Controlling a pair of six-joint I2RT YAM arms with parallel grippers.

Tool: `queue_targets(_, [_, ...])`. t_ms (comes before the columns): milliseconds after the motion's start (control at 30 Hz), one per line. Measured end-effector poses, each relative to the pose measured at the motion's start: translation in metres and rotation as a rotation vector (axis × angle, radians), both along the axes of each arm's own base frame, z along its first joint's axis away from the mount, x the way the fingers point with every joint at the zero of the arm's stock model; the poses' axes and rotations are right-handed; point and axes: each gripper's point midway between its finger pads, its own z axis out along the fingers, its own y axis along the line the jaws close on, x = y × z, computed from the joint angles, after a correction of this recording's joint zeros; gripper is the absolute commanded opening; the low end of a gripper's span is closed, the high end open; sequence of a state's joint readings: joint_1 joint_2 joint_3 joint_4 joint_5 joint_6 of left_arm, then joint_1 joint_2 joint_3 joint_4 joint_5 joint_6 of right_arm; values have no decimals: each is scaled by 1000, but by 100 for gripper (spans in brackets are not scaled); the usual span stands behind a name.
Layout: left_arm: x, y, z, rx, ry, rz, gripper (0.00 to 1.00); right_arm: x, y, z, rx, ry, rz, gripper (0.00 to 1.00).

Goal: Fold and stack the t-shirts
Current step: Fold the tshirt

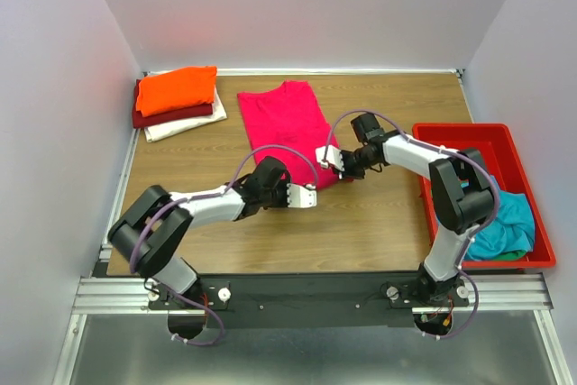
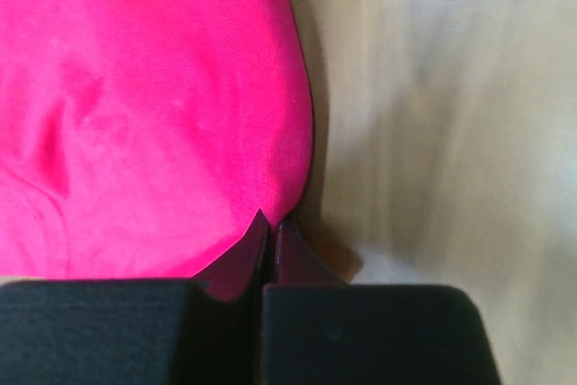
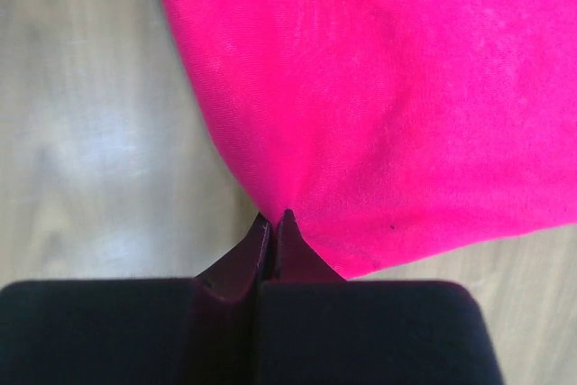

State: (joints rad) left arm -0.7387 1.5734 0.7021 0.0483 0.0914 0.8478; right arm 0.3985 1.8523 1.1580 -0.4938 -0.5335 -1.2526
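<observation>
A bright pink-red t-shirt (image 1: 287,120) lies partly folded as a long strip on the wooden table (image 1: 379,214), running from the back towards the front. My left gripper (image 1: 311,193) is shut on its near edge, seen in the left wrist view (image 2: 269,221) pinching the pink cloth (image 2: 153,105). My right gripper (image 1: 327,156) is shut on the shirt's right edge; the right wrist view (image 3: 274,219) shows the cloth (image 3: 388,87) pulled into the jaws. A stack of folded shirts stands at the back left: orange (image 1: 177,87) on dark red (image 1: 180,114) on cream (image 1: 185,123).
A red plastic tray (image 1: 469,137) stands at the right edge, holding a crumpled teal shirt (image 1: 505,223) with a bit of green cloth (image 1: 510,256) under it. White walls close the back and sides.
</observation>
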Motion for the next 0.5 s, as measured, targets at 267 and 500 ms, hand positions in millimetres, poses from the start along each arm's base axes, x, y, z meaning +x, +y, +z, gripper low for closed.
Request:
queue_targets(267, [-49, -29, 60, -187, -16, -196, 0, -71, -22, 12, -30, 98, 13, 0])
queue_targets(500, [-122, -58, 65, -242, 91, -400, 0, -141, -40, 41, -15, 194, -24, 0])
